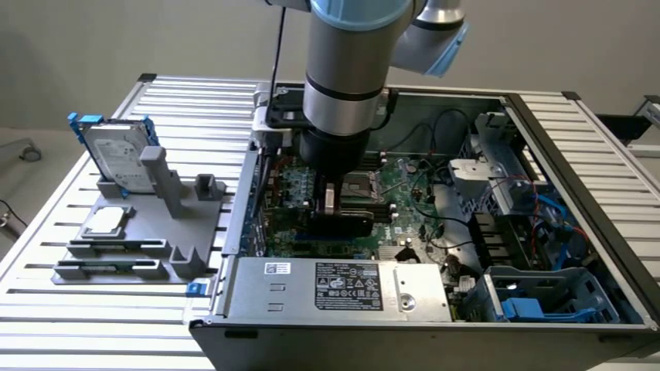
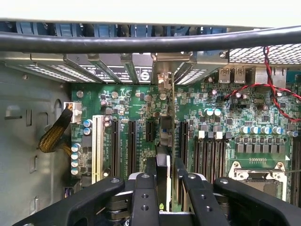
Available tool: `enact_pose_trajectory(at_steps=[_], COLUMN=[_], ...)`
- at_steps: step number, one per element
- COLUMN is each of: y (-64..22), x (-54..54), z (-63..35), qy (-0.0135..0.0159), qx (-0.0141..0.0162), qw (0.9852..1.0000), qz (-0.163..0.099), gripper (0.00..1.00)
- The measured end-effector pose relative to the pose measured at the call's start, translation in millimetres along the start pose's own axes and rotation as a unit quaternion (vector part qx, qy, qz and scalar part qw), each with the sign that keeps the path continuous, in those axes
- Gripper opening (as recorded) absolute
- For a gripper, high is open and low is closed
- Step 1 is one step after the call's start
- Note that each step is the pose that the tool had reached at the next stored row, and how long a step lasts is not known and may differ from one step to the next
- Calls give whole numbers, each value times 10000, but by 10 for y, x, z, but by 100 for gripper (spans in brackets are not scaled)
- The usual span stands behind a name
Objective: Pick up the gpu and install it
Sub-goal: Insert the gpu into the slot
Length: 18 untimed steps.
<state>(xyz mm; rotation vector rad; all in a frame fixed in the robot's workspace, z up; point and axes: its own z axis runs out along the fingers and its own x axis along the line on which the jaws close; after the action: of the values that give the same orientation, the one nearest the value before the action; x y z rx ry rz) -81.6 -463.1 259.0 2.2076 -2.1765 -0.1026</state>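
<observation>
The pincer (image 1: 332, 202) reaches down inside the open computer case (image 1: 565, 127), and its fingers (image 2: 149, 175) are clamped on the gpu (image 2: 163, 141), one on each flat side of the thin card. In the exterior view the gpu (image 1: 345, 226) hangs just below the pincer, its black face low over the motherboard (image 1: 403, 185). The wrist view shows the card edge-on, running from between the fingertips out toward the row of rear bracket openings (image 2: 136, 70) ahead of the pincer. The black expansion slots (image 2: 115, 146) lie alongside the card, parallel to it. The pickup looks done and the install is in hand. Whether the card's edge already touches a slot cannot be told. Seating it calls for the edge to line up squarely with one slot, the silver bracket to meet its rear opening, and a straight, even press down without tilt.
</observation>
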Motion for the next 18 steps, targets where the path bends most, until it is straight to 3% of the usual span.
enact_pose_trajectory(at_steps=[18], y=[-14], x=[8], z=[15], qy=[-37], qx=[-3], qw=[10000], qz=[-3], gripper=[26])
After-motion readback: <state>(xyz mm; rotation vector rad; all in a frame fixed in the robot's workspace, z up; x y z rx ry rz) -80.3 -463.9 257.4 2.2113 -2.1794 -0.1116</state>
